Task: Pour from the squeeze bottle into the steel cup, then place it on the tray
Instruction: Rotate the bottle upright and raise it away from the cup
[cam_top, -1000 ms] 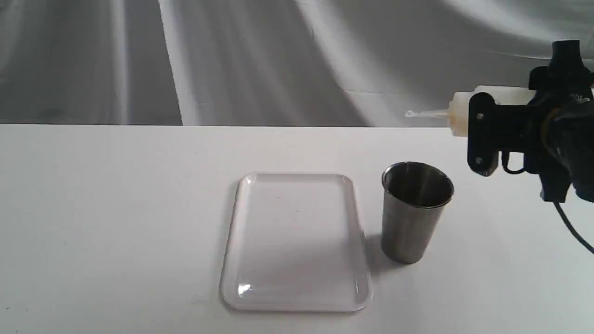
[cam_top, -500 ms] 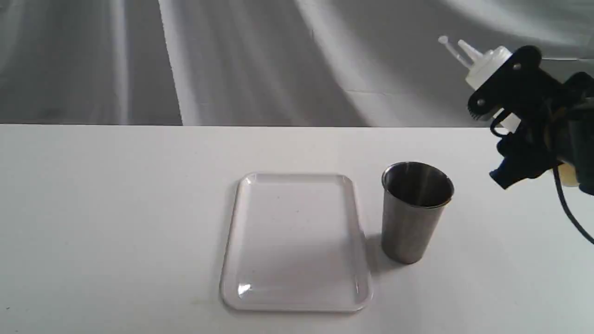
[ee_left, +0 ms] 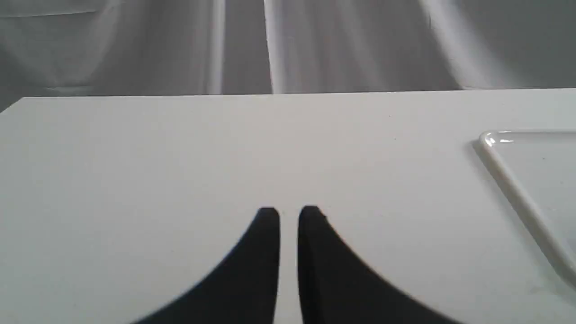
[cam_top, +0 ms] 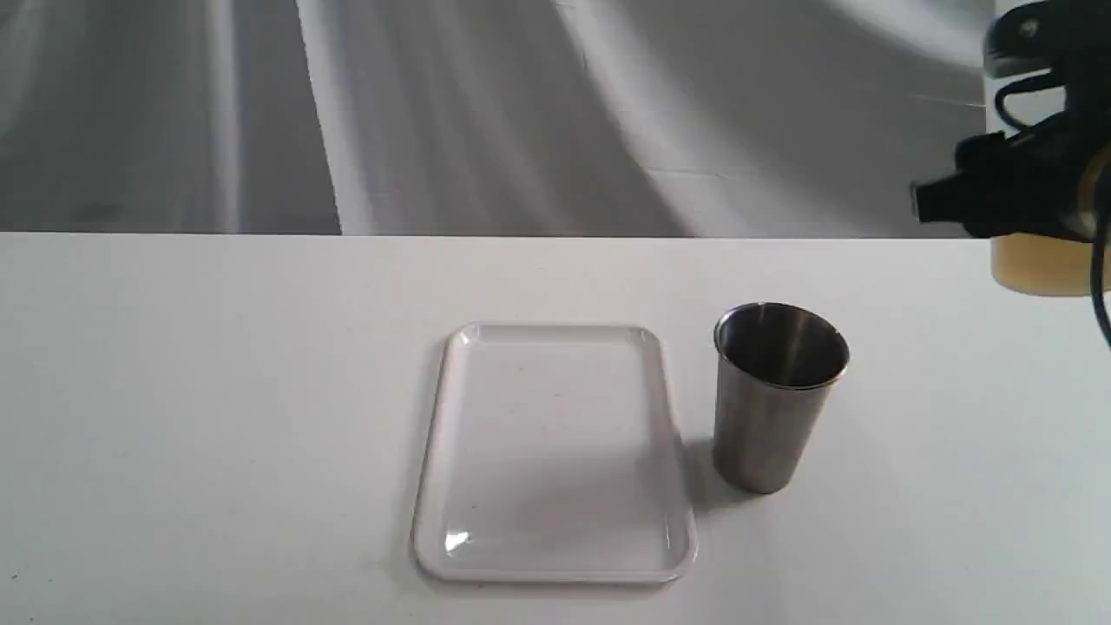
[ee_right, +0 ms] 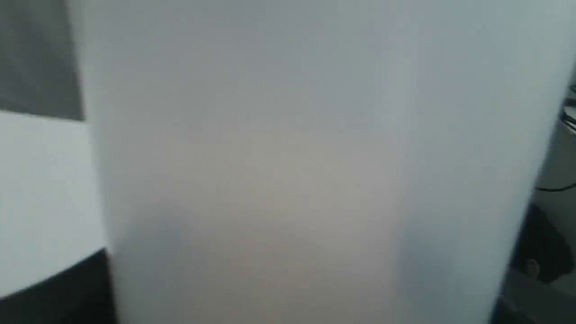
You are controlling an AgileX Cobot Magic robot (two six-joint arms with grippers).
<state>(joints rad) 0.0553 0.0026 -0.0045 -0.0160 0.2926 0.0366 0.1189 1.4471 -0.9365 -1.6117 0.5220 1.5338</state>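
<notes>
Aloft, right claw [cam_top: 1028, 187] grips squeeze bottle [cam_top: 1037, 265] upright

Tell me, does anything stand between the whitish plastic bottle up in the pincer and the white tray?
Yes: the brushed steel cup stands upright beside the flat white plastic tray, on its side toward the raised translucent squeeze bottle.

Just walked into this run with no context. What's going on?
The right gripper holds the squeeze bottle upright in the air, right of the steel cup, amber liquid settled at its base. The cup stands on the table just right of the tray, which holds nothing. Whether anything is in the cup can't be told. The left gripper sits idle, shut and empty, low over the table left of the tray.
</notes>
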